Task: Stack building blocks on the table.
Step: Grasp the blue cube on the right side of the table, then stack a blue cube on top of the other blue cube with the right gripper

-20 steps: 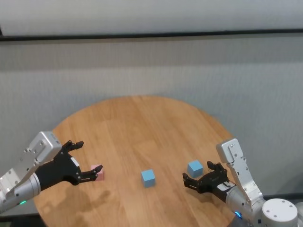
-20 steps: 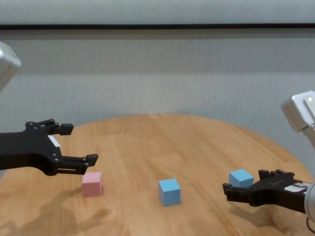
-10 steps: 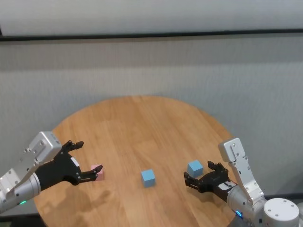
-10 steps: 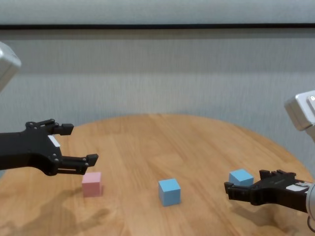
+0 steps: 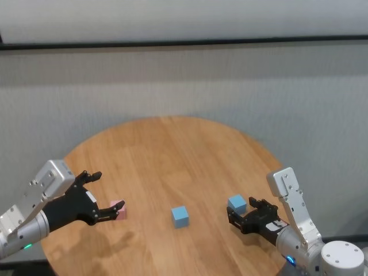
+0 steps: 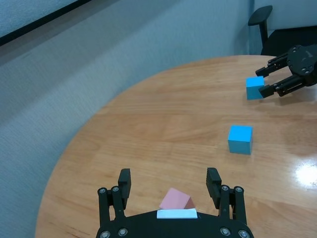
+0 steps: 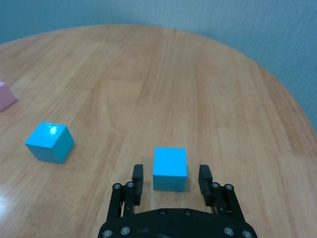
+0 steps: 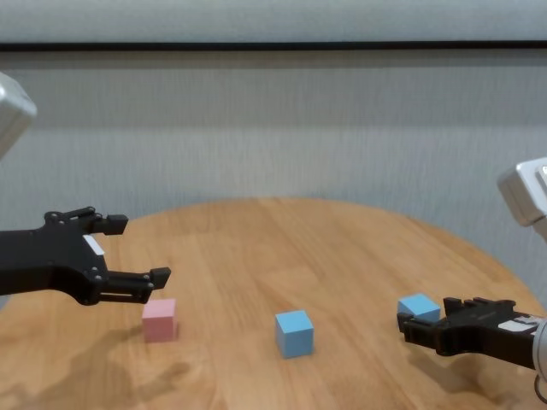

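Note:
Three cubes lie apart on the round wooden table [image 5: 172, 149]. The pale pink cube [image 5: 117, 209] is at the left. One light blue cube [image 5: 180, 216] is in the middle, the other light blue cube [image 5: 236, 203] at the right. My left gripper [image 5: 109, 190] is open and hovers just above and beside the pink cube [image 6: 176, 200]. My right gripper [image 5: 242, 208] is partly open and low over the table. In the right wrist view the right blue cube [image 7: 170, 168] lies between its fingers [image 7: 137, 174] with a gap on each side.
A grey wall [image 5: 184, 86] stands behind the table. The table's rim [image 5: 270, 158] curves close to the right blue cube. A black chair [image 6: 260, 20] stands beyond the table in the left wrist view.
My right gripper has begun to close, and its fingers straddle the right blue cube. The left arm and all three cubes have not moved.

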Controlling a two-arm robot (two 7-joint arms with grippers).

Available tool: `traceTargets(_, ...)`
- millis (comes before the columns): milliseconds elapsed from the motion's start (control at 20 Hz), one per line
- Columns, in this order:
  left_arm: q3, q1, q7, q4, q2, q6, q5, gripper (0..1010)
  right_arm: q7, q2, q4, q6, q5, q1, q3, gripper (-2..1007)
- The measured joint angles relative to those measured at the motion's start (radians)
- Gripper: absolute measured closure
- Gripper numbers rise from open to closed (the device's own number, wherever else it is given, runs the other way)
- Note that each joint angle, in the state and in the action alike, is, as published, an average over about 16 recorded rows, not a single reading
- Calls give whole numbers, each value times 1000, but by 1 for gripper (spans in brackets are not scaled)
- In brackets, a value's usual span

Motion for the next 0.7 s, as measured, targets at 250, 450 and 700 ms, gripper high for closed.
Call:
traceTargets(250,0,0,0,0,0,0,0,11,4,-6,-4,3,-6,-5,12,441)
traceTargets(450,0,0,0,0,0,0,0,11,7,-10,-7,5,-11,-8,22,539)
traceTargets(700,0,0,0,0,0,0,0,11,11,-16,-12,7,-17,-12,33,617)
